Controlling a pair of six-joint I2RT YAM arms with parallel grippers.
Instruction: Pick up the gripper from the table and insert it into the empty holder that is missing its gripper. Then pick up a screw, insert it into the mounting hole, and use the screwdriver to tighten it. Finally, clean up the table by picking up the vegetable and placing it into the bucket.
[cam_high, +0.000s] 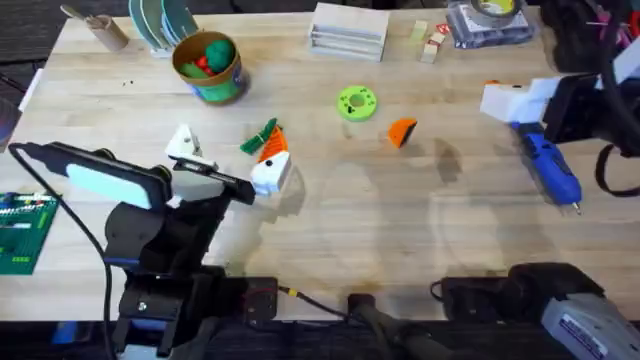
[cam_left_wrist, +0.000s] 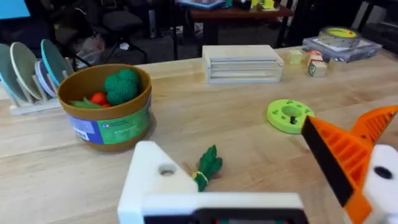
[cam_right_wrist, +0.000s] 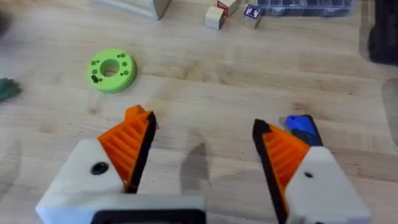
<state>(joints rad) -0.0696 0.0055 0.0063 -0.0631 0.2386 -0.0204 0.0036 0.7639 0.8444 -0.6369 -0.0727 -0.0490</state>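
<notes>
The orange gripper is seen lying on the desk, right of the lime-green disc. The right pincer is held released above the blue screwdriver. The left pincer is also released, near the vegetable.

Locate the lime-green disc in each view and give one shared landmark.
Overhead: lime-green disc lies on the table just right of centre.
Left wrist: disc sits beyond the orange-padded finger.
Right wrist: disc lies past the fingers.
Shared landmark: the small wooden blocks.
</notes>
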